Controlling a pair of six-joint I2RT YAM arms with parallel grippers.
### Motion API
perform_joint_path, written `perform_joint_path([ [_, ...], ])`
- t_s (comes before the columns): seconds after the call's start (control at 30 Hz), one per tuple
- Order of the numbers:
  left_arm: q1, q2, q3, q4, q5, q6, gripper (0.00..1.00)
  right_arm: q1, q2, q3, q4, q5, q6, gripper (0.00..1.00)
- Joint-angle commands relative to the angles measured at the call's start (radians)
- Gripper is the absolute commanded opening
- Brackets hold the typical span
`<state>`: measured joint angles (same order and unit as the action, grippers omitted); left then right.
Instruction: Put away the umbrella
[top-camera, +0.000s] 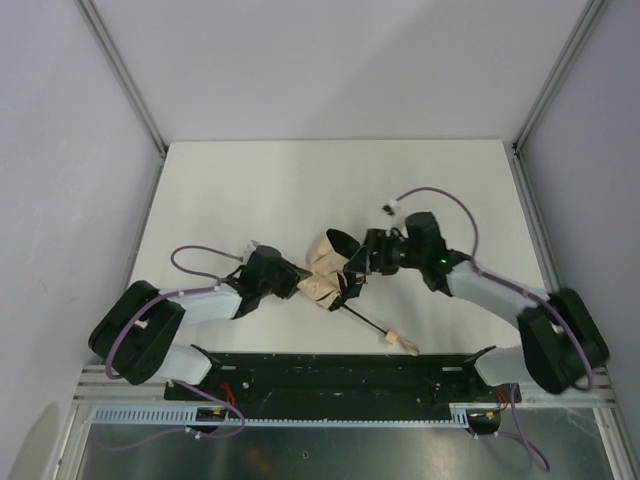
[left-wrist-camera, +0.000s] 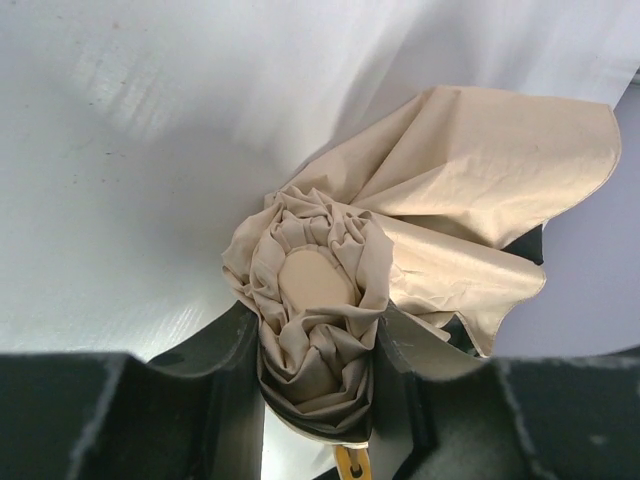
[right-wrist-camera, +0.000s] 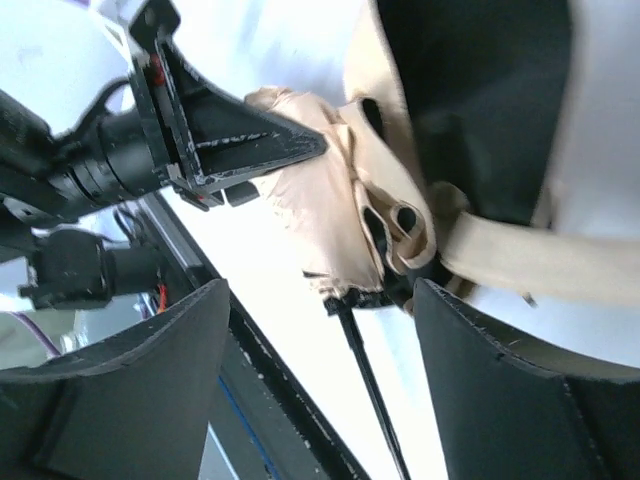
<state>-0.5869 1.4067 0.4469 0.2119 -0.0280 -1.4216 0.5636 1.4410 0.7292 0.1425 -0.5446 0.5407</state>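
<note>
The beige umbrella (top-camera: 324, 270) lies crumpled mid-table, its thin black shaft (top-camera: 364, 321) running toward the near edge to a pale handle (top-camera: 399, 341). My left gripper (top-camera: 296, 281) is shut on the bunched fabric at the umbrella's top end; in the left wrist view the folds (left-wrist-camera: 315, 300) fill the gap between the black fingers (left-wrist-camera: 225, 370). My right gripper (top-camera: 360, 264) is open at the umbrella's right side. In the right wrist view its fingers (right-wrist-camera: 500, 380) stand wide apart, with fabric (right-wrist-camera: 330, 215) and shaft (right-wrist-camera: 365, 385) beyond them, untouched.
A black rail (top-camera: 330, 372) and the arm bases run along the table's near edge. Grey walls and metal frame posts (top-camera: 125, 75) enclose the white table (top-camera: 330, 180). The left gripper also shows in the right wrist view (right-wrist-camera: 225, 145).
</note>
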Motion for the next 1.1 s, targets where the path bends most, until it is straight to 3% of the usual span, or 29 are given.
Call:
perform_joint_path([
  [0.0,-0.002,-0.003,-0.047,-0.157,-0.083,0.048,0.0,-0.109,-0.23,-0.113,-0.146,0.085,0.115,0.81],
  [0.2,-0.007,-0.007,-0.057,-0.158,-0.065,0.041,0.0,-0.272,-0.511,-0.301,-0.214,0.117,0.231,0.89],
  [0.37,-0.013,0.001,-0.051,-0.158,-0.041,0.029,0.0,-0.351,-0.58,-0.466,-0.096,0.055,0.343,0.87],
  [0.6,-0.031,-0.004,-0.033,-0.158,-0.027,0.028,0.0,-0.35,-0.53,-0.653,0.214,0.049,0.491,0.84],
  [0.77,-0.042,-0.042,-0.061,-0.158,-0.032,0.01,0.0,-0.302,-0.464,-0.68,0.342,0.136,0.528,0.81],
  [0.9,-0.046,-0.066,-0.082,-0.158,-0.044,0.003,0.0,-0.276,-0.327,-0.654,0.469,0.171,0.546,0.78],
  [1.07,-0.047,-0.068,-0.084,-0.158,-0.035,-0.001,0.0,-0.219,-0.044,-0.538,0.715,0.146,0.585,0.68],
])
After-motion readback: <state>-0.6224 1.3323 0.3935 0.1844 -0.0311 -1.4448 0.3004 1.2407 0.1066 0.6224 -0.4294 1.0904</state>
